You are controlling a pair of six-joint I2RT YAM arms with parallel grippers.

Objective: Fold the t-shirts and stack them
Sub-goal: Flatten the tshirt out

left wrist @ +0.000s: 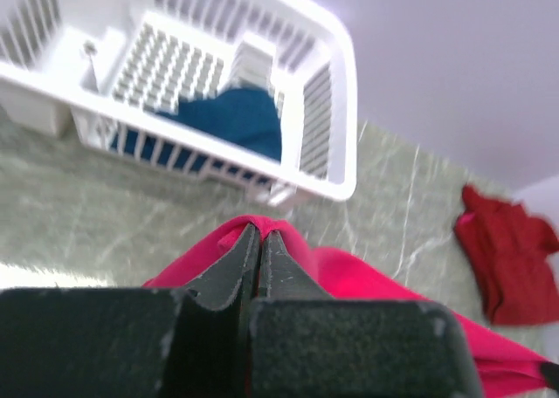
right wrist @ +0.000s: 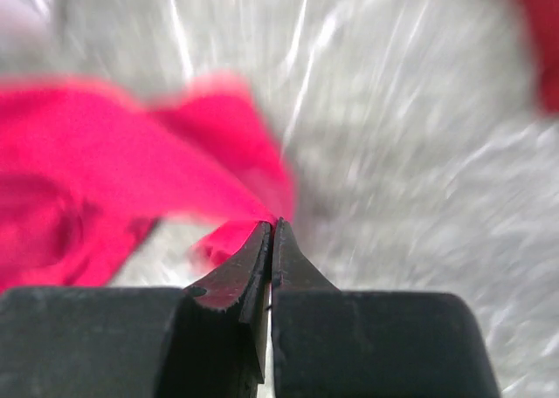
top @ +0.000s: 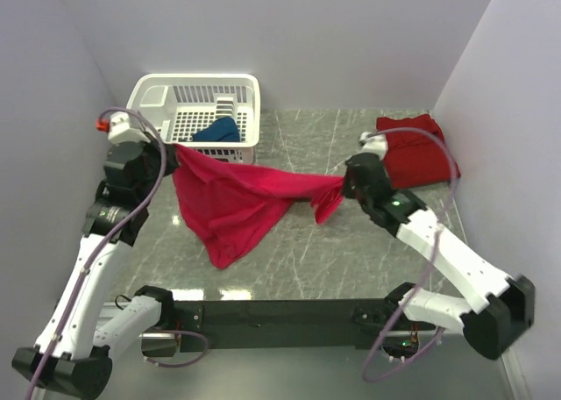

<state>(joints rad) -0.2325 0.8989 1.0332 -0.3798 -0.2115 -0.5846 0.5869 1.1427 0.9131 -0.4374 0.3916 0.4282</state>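
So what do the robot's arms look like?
The left arm and right arm are white tubes with black joints. A pale purple cable loops along each. Their jaws are black, rough-looking and taper to a point, like a beak.

Magenta t-shirt [top: 232, 203]: bright pinkish-red, plain. Darker red t-shirt [top: 416, 150]: deep red, plain. Dark blue t-shirt [top: 217, 131]: navy, plain, showing through white basket [top: 195, 78] with a lattice of narrow slots in sides and floor. Table [top: 307, 260]: grey-green marble pattern, thin white veins. Walls [top: 307, 40]: pale lilac-white. Left arm [top: 92, 260], right arm [top: 456, 260]: white shells, black joints, mauve cables [top: 131, 115]. Left gripper [left wrist: 261, 234], right gripper [right wrist: 272, 228] — matte black, faint pale speckling.
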